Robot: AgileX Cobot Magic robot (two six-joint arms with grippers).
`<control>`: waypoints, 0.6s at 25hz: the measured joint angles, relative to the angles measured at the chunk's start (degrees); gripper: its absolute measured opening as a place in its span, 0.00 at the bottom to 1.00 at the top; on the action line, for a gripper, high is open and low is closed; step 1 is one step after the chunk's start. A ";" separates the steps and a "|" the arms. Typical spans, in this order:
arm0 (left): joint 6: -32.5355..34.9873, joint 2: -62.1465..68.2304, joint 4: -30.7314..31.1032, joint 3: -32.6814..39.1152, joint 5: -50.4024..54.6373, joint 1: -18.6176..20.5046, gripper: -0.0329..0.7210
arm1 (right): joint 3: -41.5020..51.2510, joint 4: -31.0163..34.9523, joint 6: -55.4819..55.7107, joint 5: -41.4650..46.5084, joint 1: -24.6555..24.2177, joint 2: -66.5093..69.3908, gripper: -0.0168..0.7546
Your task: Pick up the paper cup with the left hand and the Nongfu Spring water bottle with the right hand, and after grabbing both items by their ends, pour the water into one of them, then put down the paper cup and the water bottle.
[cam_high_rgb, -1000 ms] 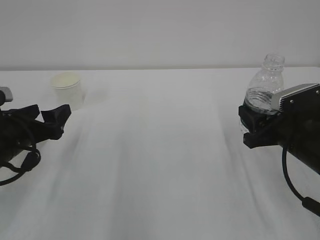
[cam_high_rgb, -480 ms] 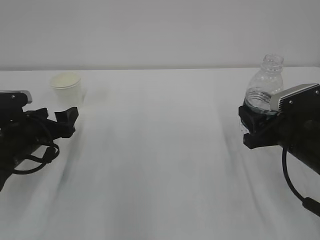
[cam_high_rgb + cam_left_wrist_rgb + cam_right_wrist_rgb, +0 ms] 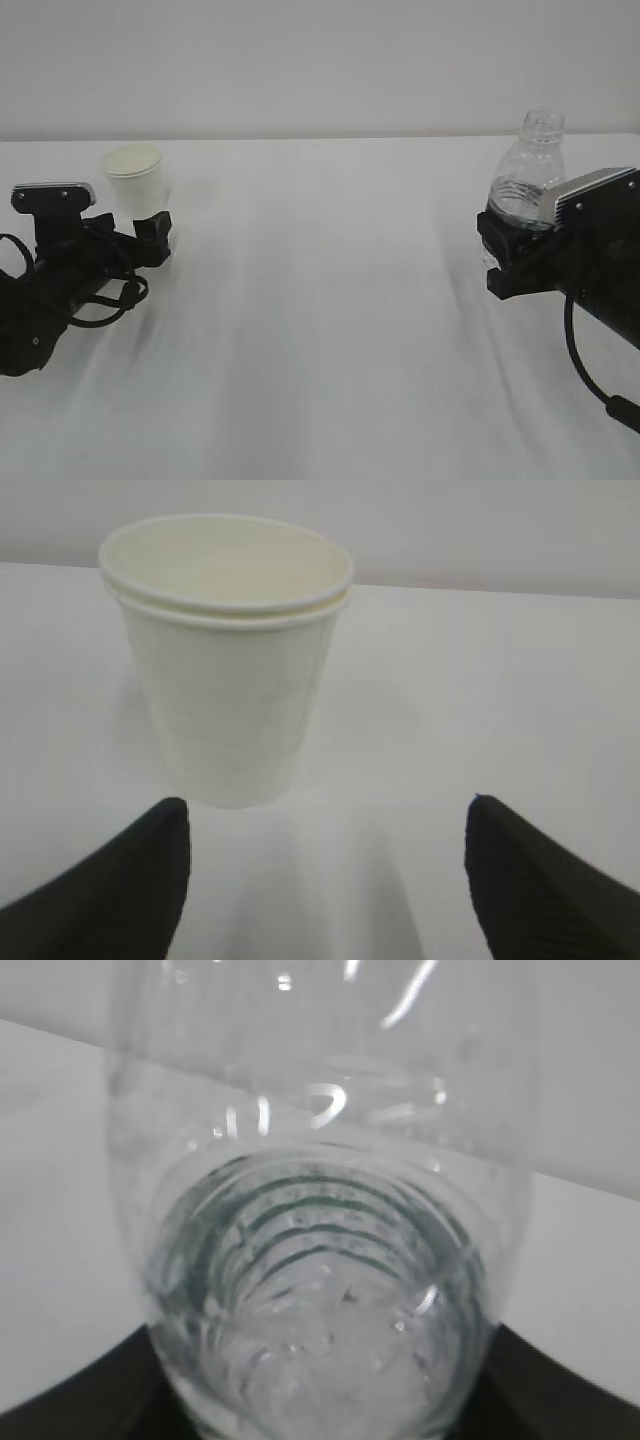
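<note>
the paper cup (image 3: 135, 180) stands upright on the white table (image 3: 320, 330), and serves as the reference point here. in the left wrist view the paper cup (image 3: 228, 660) shows a doubled rolled rim, as if two cups were nested; its inside can be seen only in part.

the left hand (image 3: 150, 232) sits low on the table, just in front of the cup. its fingers (image 3: 120, 880) stand wide apart, one on either side of the cup's base and short of it, with no contact visible. nothing is held.

the nongfu spring water bottle (image 3: 527, 170) is far to the right of the cup, upright, uncapped, its lower part hidden behind the right hand (image 3: 500, 250). that gripper is clamped around the bottle's lower body; in the right wrist view the bottle (image 3: 320, 1260) fills the space between the two dark finger edges at the bottom corners. the water (image 3: 320, 1370) is clear and lies in the bottle's lower section. whether the bottle's base rests on the table or hangs just above it cannot be told.
</note>
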 joint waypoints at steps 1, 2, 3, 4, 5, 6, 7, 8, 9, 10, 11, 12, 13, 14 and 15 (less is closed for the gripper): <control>0.09 0.60 -0.10 -0.70 0.00 0.55 0.87 | 0.00 0.00 -0.11 0.00 0.00 0.00 0.58; 0.09 1.12 -0.09 -1.21 0.00 1.06 0.86 | 0.00 0.00 -0.11 0.00 0.00 0.00 0.58; 0.09 1.64 -0.09 -1.77 0.00 1.50 0.86 | 0.00 0.00 -0.24 0.00 0.00 0.00 0.58; 0.09 2.08 -0.09 -2.26 0.00 1.99 0.86 | 0.00 0.00 -0.33 0.00 0.00 0.00 0.58; 0.09 2.30 -0.22 -2.65 0.00 2.41 0.86 | 0.00 0.00 -0.47 0.00 0.00 0.00 0.58; 0.09 2.63 -0.30 -3.29 0.00 2.69 0.86 | 0.00 0.00 -0.47 0.00 0.00 0.00 0.58; 0.09 2.89 -0.30 -3.79 0.00 2.90 0.86 | 0.00 0.00 -0.61 0.00 0.00 0.00 0.58; 0.09 3.21 0.05 -4.55 0.00 3.14 0.86 | 0.00 0.00 -0.64 0.00 0.00 0.00 0.58; 0.09 3.43 0.50 -5.18 0.00 3.24 0.86 | 0.00 0.00 -0.74 0.00 0.00 0.00 0.58; 0.13 3.89 1.11 -5.95 0.00 3.34 0.86 | 0.00 0.00 -0.74 0.00 0.00 0.00 0.58; 0.13 4.41 1.68 -6.64 0.00 3.37 0.86 | 0.00 0.00 -0.86 0.00 0.00 0.00 0.58; 0.13 5.05 2.00 -7.19 0.00 3.37 0.85 | 0.00 0.00 -0.86 0.00 0.00 0.00 0.58; 0.13 5.44 2.27 -7.72 0.00 3.37 0.85 | 0.00 0.00 -0.86 0.00 0.00 0.00 0.58; 0.13 5.92 2.55 -8.29 0.00 3.37 0.85 | 0.00 0.00 -0.86 0.10 0.00 0.00 0.58; 0.13 6.37 2.58 -8.90 0.00 3.37 0.85 | 0.00 0.00 -0.86 0.08 0.00 0.00 0.58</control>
